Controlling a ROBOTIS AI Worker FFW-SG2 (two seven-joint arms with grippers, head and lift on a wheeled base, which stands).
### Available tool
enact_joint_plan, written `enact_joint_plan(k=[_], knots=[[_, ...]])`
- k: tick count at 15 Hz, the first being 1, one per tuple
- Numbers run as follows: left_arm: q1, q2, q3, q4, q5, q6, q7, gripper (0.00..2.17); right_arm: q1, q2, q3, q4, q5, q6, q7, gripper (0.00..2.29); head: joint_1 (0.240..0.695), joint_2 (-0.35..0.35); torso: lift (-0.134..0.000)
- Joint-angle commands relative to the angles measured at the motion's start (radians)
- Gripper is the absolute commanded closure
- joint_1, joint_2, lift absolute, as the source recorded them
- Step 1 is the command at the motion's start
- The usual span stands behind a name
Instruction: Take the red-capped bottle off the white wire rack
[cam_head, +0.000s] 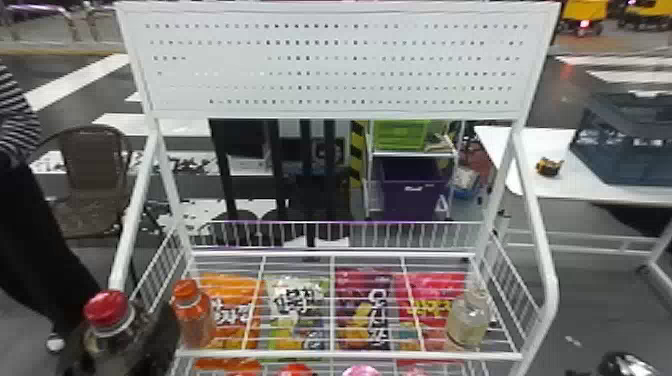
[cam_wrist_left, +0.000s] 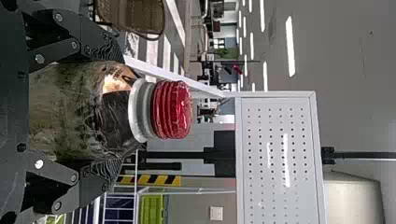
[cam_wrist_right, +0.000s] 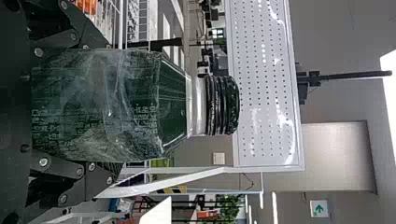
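Brown and slatted-looking, a chair (cam_head: 95, 165) with a curved back stands at far left, beyond the rack. Nearer, the red-capped bottle (cam_head: 107, 312) is upright by the rack's left side, off its shelf; its ribbed red cap sits above a white collar and a dark, wrinkled, glossy body. The left tool (cam_head: 120, 334) is clamped on that body from both sides, its black form merging with the bottle in the head view; the base is cut off.

On the white wire rack (cam_head: 350, 356) stands a bottle with an orange cap (cam_head: 194, 317). Below the thin wires lie shiny orange, green, purple and red bags (cam_head: 362, 300), their print crossed by the grid. Rounded red and pink tops are cut off at the bottom edge. A clear-looking bottle with pale contents (cam_head: 468, 320) stands at the shelf's right.

Farther right, a smooth white desk (cam_head: 600, 192) carries a grey-blue crate (cam_head: 630, 145). The right tool (cam_wrist_right: 114, 107) is clamped on a dark green bottle (cam_wrist_right: 173, 107), film-wrapped and black-capped, its base hidden.
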Motion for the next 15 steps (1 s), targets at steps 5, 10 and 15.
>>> enact_joint_plan(k=[5,10,15], knots=[[-0.007,-0.003,-0.001,0.002,0.002,0.001,-0.001,2.03,0.008,0.0,0.003,-0.013,0.008,-0.003,0.0,1.19,0.499,0.0,0.0],[-0.001,-0.004,-0.001,-0.003,0.0,0.001,0.002,2.03,0.011,0.0,0.0,-0.017,0.008,0.0,0.0,1.19,0.499,0.0,0.0],[0.001,-0.004,-0.003,-0.006,-0.001,0.001,0.003,2.03,0.016,-0.002,0.0,-0.016,0.007,-0.009,0.0,1.19,0.499,0.0,0.0]])
